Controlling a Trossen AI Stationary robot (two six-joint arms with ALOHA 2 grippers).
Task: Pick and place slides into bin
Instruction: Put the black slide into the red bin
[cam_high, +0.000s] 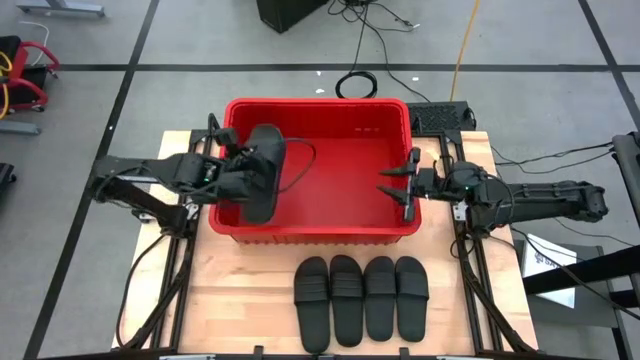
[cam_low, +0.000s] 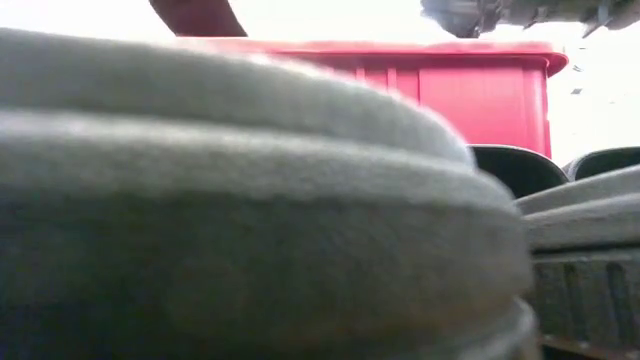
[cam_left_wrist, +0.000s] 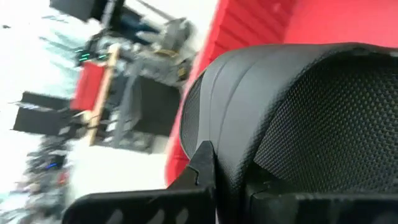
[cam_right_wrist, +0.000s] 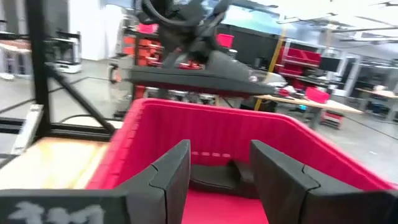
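The red bin (cam_high: 330, 225) stands at the table's middle. My left gripper (cam_high: 235, 178) reaches in from the left, shut on a black slide (cam_high: 263, 170) that hovers over the bin's left part; the right wrist view shows this slide (cam_right_wrist: 199, 76) edge-on and about level above the bin's left wall. My right gripper (cam_high: 397, 190) hangs open over the bin's right rim, holding nothing. A dark flat shape (cam_right_wrist: 214, 177) lies on the bin's floor by the left wall. Several more slides (cam_high: 360, 297) lie side by side, soles down, near the table's front edge. My left gripper pinches the slide by one long side edge (cam_left_wrist: 214, 134), about midway along it. The fingers (cam_left_wrist: 202, 165) come slanting down from the table's left and lie across the slide. The slide is lifted clear, above the bin's left wall and floor.
The low view is almost filled by the near slides (cam_low: 250, 200), with the bin's front wall (cam_low: 480, 100) behind them. Bare wooden table (cam_high: 240, 290) lies to the left of the row of slides. Cables and a black box (cam_high: 440, 115) sit behind the bin.
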